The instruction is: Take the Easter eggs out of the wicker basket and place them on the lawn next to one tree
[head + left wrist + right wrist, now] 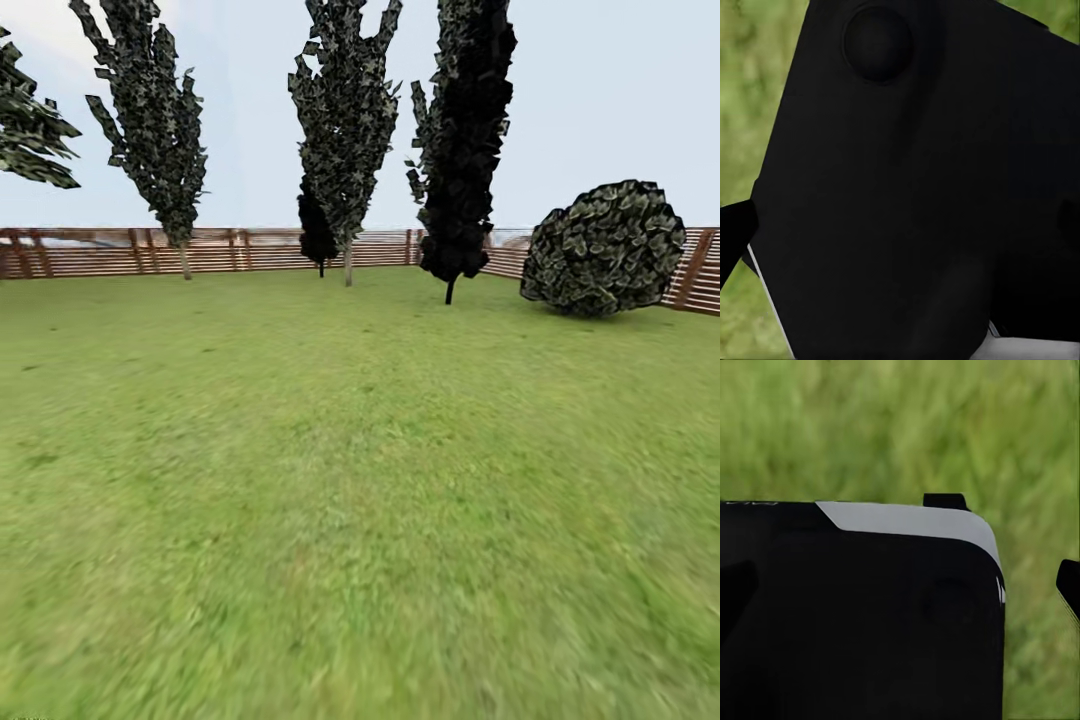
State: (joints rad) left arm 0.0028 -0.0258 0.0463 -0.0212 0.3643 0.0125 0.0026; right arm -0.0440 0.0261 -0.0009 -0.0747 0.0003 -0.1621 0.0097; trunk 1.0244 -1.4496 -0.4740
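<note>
Lawn [340,480] stretched wide and green ahead to a wooden fence [230,250], with tall dark narrow trees [345,120] and a round bush [603,248] standing along it. Both wrist views looked past black robot body [915,187] onto blurred grass; whether either gripper was spread or pressed together could not be told.

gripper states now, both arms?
Left gripper: cannot be told; the left wrist view shows a black robot part and lawn.
Right gripper: cannot be told; the right wrist view shows the same.
</note>
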